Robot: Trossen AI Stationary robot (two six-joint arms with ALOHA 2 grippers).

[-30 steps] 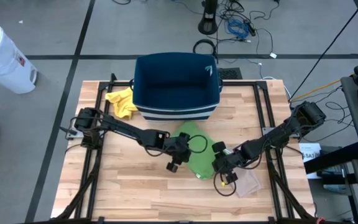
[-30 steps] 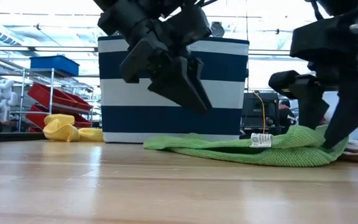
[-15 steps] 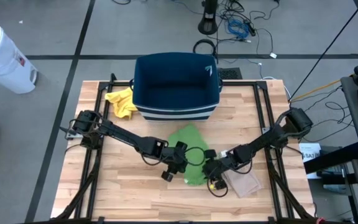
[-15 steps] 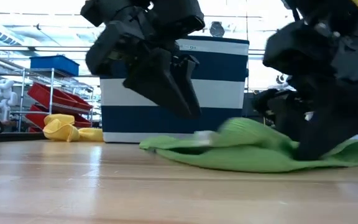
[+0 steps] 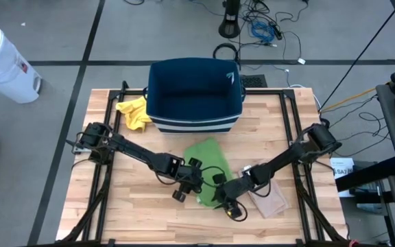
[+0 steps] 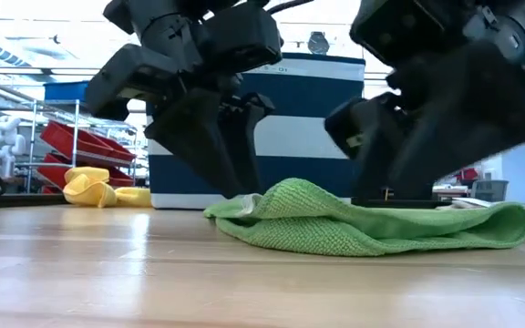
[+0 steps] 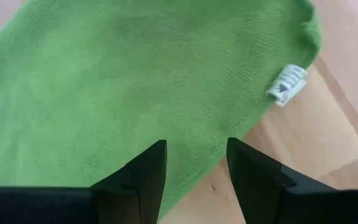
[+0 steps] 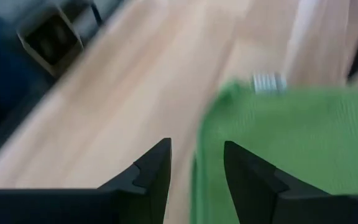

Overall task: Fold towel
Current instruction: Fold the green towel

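On my screens, a green terry-cloth towel [image 5: 208, 171] lies bunched on the pale wooden slatted table [image 5: 136, 219], just in front of a navy fabric bin with white stripes [image 5: 195, 94]. Seen from table height, the towel [image 6: 363, 223] is doubled over into a low rounded mound. My left gripper [image 5: 187, 186] sits low at the towel's left edge; through its wrist camera the two dark fingers [image 7: 143, 177] are spread apart over the green cloth, holding nothing, near a small white label [image 7: 287, 83]. My right gripper [image 5: 226, 199] is at the towel's front right corner, its fingers [image 8: 151, 174] likewise parted and empty. A crumpled yellow cloth [image 5: 133, 112] lies left of the bin, and a tan flat cloth [image 5: 269, 199] lies right of the towel.
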